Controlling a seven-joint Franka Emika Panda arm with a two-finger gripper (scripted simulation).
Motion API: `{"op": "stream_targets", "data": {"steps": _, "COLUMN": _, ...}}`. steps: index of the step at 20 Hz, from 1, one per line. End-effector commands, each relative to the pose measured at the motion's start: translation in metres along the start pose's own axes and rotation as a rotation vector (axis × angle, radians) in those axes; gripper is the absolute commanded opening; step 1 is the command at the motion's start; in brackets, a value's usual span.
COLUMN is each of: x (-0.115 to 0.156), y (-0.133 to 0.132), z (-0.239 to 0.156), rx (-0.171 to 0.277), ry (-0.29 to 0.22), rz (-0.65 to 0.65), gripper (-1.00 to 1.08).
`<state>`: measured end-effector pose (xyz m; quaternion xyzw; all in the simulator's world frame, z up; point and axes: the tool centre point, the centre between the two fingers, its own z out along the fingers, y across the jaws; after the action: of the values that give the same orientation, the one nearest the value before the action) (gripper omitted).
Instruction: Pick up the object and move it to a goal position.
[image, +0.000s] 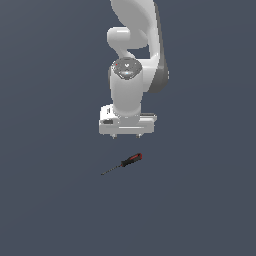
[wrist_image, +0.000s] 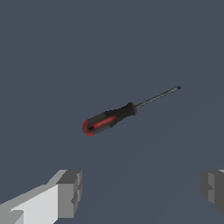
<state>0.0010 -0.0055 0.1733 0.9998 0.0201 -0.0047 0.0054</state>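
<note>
The object, a small screwdriver with a red-and-black handle and a thin dark shaft, lies flat on the dark blue-grey surface. In the exterior view its handle points to the right and slightly up, the tip to the lower left. My gripper hangs above and just behind it, open, fingers spread far wider than the tool, and not touching it. The wrist view shows the screwdriver whole, lying ahead of the open gripper, whose grey fingertips have nothing between them.
A plain dark blue-grey ground spreads evenly around the screwdriver. The arm's white links rise above the gripper at the top of the exterior view.
</note>
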Motion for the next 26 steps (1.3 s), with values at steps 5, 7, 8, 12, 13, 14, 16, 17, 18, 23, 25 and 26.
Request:
{"op": "stream_targets", "data": {"steps": 5, "x": 0.004, "y": -0.001, "z": -0.006, "rx": -0.006, "ry": 0.01, "rz": 0.004, "gripper": 1.0}}
{"op": "stream_targets", "data": {"steps": 7, "x": 0.008, "y": -0.002, "z": -0.012, "rx": -0.012, "ry": 0.022, "rz": 0.008, "gripper": 1.0}}
{"op": "stream_targets", "data": {"steps": 8, "x": 0.009, "y": -0.002, "z": -0.015, "rx": -0.015, "ry": 0.026, "rz": 0.009, "gripper": 1.0}}
{"op": "stream_targets", "data": {"steps": 12, "x": 0.011, "y": -0.003, "z": -0.019, "rx": -0.019, "ry": 0.033, "rz": 0.007, "gripper": 1.0}}
{"op": "stream_targets", "data": {"steps": 13, "x": 0.011, "y": -0.003, "z": -0.018, "rx": -0.018, "ry": 0.033, "rz": 0.007, "gripper": 1.0}}
{"op": "stream_targets", "data": {"steps": 14, "x": 0.011, "y": -0.002, "z": -0.018, "rx": -0.018, "ry": 0.032, "rz": 0.01, "gripper": 1.0}}
{"op": "stream_targets", "data": {"steps": 16, "x": 0.012, "y": -0.002, "z": -0.017, "rx": -0.017, "ry": 0.032, "rz": 0.018, "gripper": 1.0}}
{"op": "stream_targets", "data": {"steps": 17, "x": 0.012, "y": -0.002, "z": -0.016, "rx": -0.016, "ry": 0.031, "rz": 0.025, "gripper": 1.0}}
{"op": "stream_targets", "data": {"steps": 18, "x": 0.012, "y": -0.002, "z": -0.015, "rx": -0.016, "ry": 0.031, "rz": 0.033, "gripper": 1.0}}
{"op": "stream_targets", "data": {"steps": 23, "x": 0.016, "y": -0.001, "z": -0.009, "rx": -0.01, "ry": 0.03, "rz": 0.096, "gripper": 1.0}}
{"op": "stream_targets", "data": {"steps": 25, "x": 0.017, "y": 0.0, "z": -0.005, "rx": -0.007, "ry": 0.029, "rz": 0.132, "gripper": 1.0}}
{"op": "stream_targets", "data": {"steps": 26, "x": 0.018, "y": 0.0, "z": -0.003, "rx": -0.006, "ry": 0.028, "rz": 0.152, "gripper": 1.0}}
